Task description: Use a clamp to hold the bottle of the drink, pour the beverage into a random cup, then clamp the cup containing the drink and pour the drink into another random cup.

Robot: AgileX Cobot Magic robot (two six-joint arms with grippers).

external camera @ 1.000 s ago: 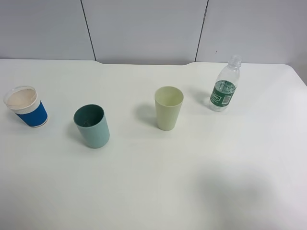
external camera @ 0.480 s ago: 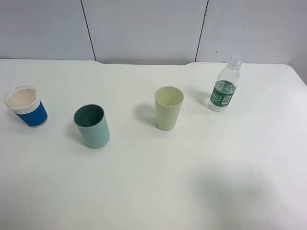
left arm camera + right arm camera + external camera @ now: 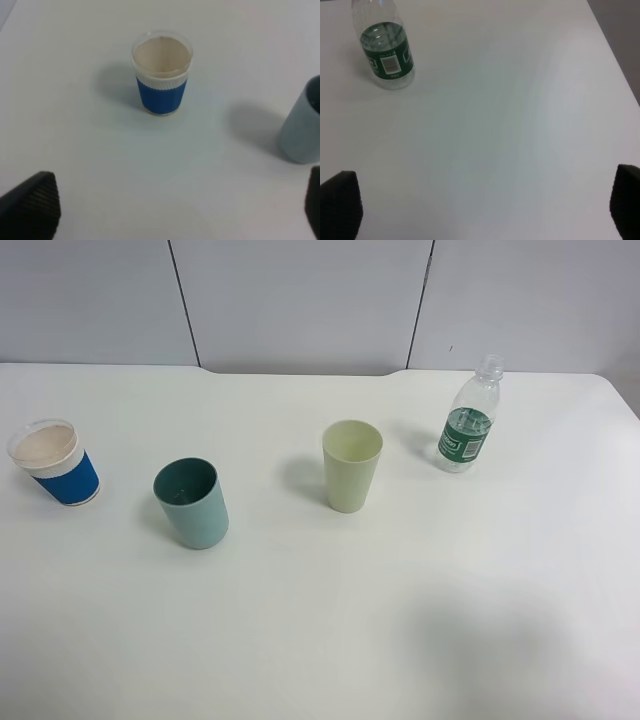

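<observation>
Neither arm shows from high up, and each wrist view catches only dark fingertip corners: left gripper [image 3: 170, 210] and right gripper [image 3: 485, 202] spread wide, holding nothing. Three cups stand apart: blue-sleeved cup [image 3: 55, 463] far left, teal cup [image 3: 191, 503], pale green cup [image 3: 352, 465] mid-table. One bottle [image 3: 468, 427] stands far right, uncapped.

Black ribbed gripper fingers [image 3: 30, 207], rounded tips

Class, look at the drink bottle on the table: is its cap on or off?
Off. The bottle stands upright with a bare, open neck; no cap shows on it in the high view.
</observation>
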